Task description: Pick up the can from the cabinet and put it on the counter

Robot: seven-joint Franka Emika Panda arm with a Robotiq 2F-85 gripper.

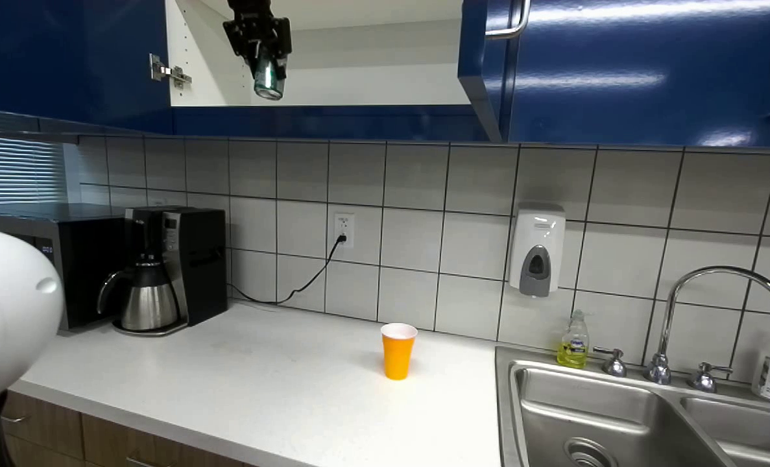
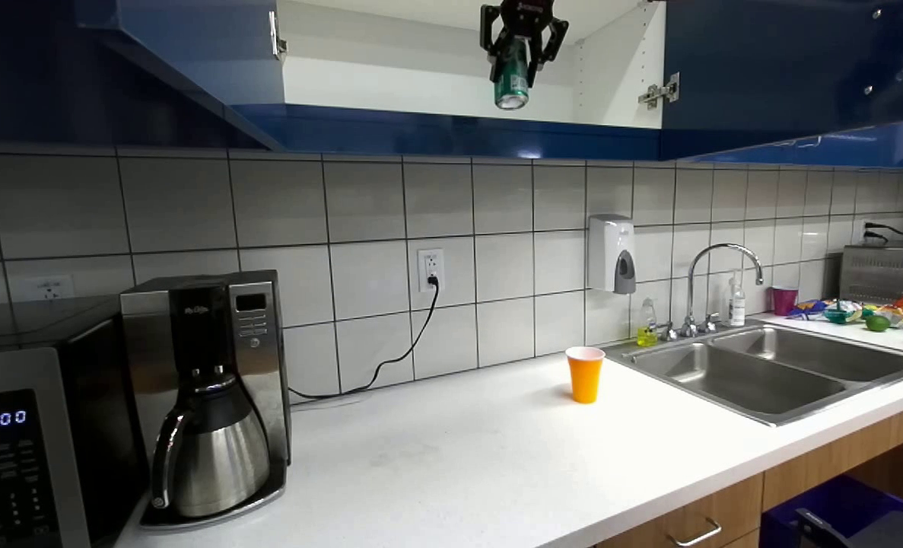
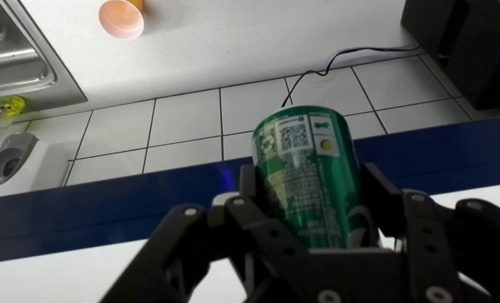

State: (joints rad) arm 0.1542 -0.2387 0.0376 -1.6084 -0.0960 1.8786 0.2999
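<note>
Both exterior views face the tiled wall from out in front, higher than the counter. In an exterior view the coffee maker looms near and the gaze slants off along the counter; in an exterior view the sink is close and the gaze slants toward the microwave. I find the cabinet and orange cup in all three. The wrist view, upside down, peers down past the cabinet's lower edge, the can filling its foreground.
</note>
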